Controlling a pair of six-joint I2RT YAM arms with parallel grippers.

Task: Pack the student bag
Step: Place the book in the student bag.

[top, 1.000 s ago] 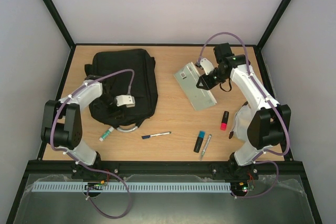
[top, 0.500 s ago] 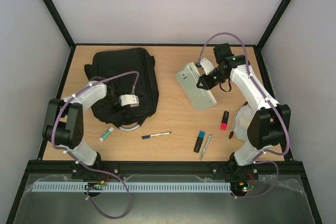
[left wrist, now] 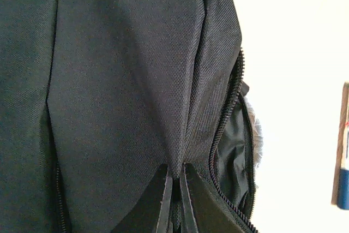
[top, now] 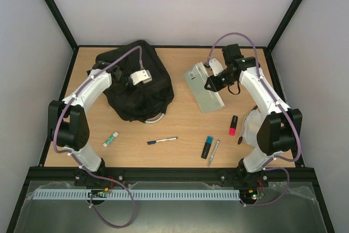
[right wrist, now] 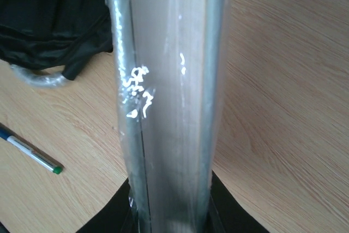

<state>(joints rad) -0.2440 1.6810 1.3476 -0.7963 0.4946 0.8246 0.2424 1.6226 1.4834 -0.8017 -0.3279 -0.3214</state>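
Observation:
The student bag (top: 143,94) is a large black backpack at the back left of the table, bunched up and partly raised. My left gripper (top: 132,82) is shut on a fold of its fabric (left wrist: 180,135); the jaws pinch the ridge tightly. Beside that fold an unzipped opening (left wrist: 234,140) shows the dark lining. My right gripper (top: 210,84) is shut on a grey plastic-wrapped book (top: 203,95), held edge-on (right wrist: 169,80) and tilted over the table right of the bag. The bag's grey-white loop handle (top: 156,117) pokes out at its near edge.
Loose items lie along the near half of the table: a glue stick (top: 110,139), a pen (top: 162,141), a blue highlighter (top: 208,147), a silver pen (top: 214,152) and a red-and-black marker (top: 233,125). Black frame posts border the table.
My left gripper closed on the bag's fabric and drew it up, back and to the right, bunching the bag. The right arm and the wrapped book stayed put.

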